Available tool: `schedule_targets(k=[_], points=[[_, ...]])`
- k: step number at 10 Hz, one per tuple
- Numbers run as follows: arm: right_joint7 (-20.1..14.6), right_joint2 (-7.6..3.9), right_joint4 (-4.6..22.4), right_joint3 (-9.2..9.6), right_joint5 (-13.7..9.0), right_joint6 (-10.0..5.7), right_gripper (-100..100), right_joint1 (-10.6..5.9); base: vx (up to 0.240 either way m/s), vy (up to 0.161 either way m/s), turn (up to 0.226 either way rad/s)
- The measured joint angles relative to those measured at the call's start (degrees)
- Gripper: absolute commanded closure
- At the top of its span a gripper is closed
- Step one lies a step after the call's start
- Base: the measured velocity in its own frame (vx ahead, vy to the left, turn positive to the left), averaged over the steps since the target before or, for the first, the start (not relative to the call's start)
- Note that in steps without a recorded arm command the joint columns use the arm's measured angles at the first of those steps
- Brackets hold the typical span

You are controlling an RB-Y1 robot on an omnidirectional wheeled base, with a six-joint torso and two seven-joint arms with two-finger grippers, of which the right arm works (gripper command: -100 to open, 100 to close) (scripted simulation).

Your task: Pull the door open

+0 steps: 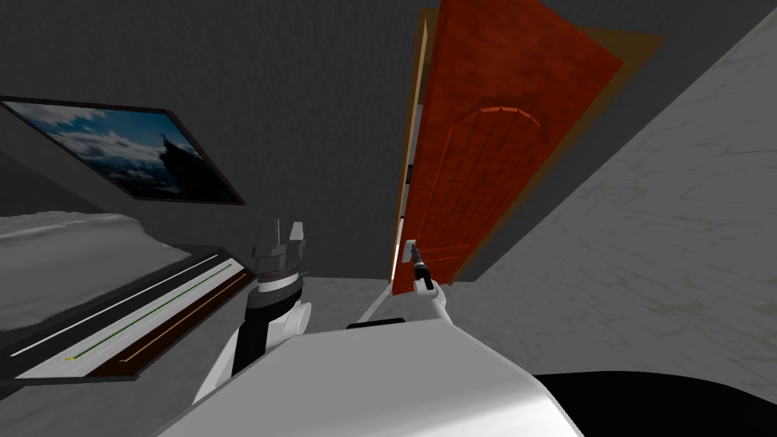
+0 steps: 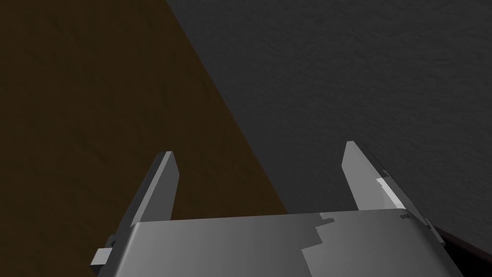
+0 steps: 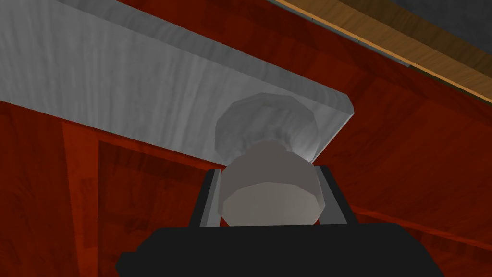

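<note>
right tool [image 3: 270,170] is clamped narrow on the grey knob [image 3: 269,202] of the red door [image 1: 486,152], which stands ajar in the upper middle of the head view. left tool [image 2: 259,154] is spread wide, holding nothing. risk imo: the knob's round, so pulling off the door's arc could slip the blades off.

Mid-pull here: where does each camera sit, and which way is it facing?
Head view: on the head, looking steeply down and forward at the red-brown door; both forearms show, left gripper raised, right gripper at the door.
Left wrist view: on the left hand, looking along its open fingers at a wall.
Right wrist view: on the right hand, facing the door up close; its fingers press a grey knob.
Shared: head and right wrist views both show the door and the right gripper.
</note>
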Motion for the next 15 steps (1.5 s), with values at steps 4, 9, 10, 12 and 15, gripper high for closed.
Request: schedule_targets(k=[4,9,10,12,15], points=[[-5.5,-0.14,-1.3,1.66,-5.7,-0.27,100,1.3,-0.041,-0.051,0.099],[-12.0,-0.37,-3.0,3.51,-12.8,-0.21,100,2.78,-0.032,-0.045,0.087],[-13.7,-0.48,-2.9,4.11,-14.7,-0.52,100,2.81,-0.035,-0.054,0.072],[-16.6,-0.3,-3.8,5.1,-17.7,-0.57,100,3.47,-0.029,-0.038,0.076],[-20.8,-0.17,-5.3,6.4,-22.3,-0.29,100,4.42,-0.026,-0.052,0.102]])
